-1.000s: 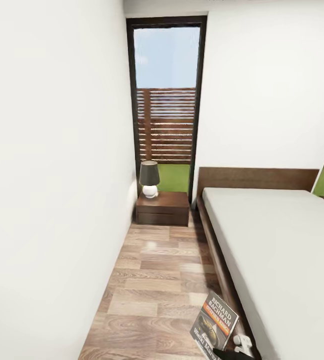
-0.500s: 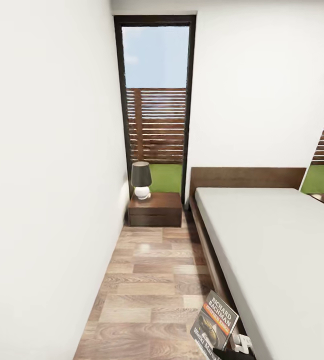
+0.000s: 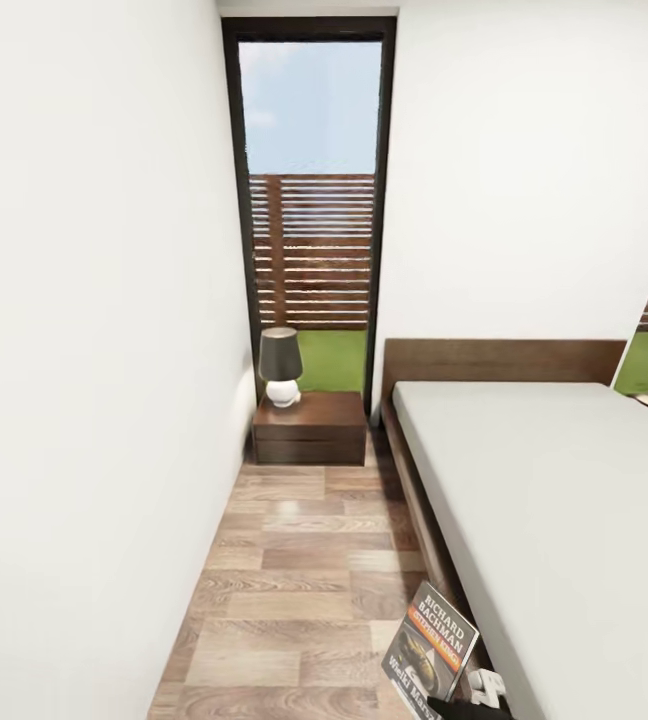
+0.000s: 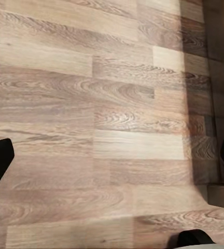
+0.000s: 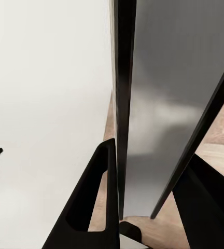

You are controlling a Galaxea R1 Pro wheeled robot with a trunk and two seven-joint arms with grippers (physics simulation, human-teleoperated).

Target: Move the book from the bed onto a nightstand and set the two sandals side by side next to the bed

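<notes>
R gripper (image 5: 143, 171) clamped on upright book (image 3: 429, 655), beside bed (image 3: 564, 500).

We see the nightstand (image 3: 309, 427) ahead, left of the bed (image 3: 554, 500), against the window (image 3: 312, 200); lamp (image 3: 280, 366) on it. Book (image 3: 429, 645) sits low between floor (image 3: 304, 580) and bed.

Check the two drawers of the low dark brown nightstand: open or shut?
Shut. In the head view both drawer fronts of the dark brown wooden nightstand sit flush, nothing pulled out.
</notes>
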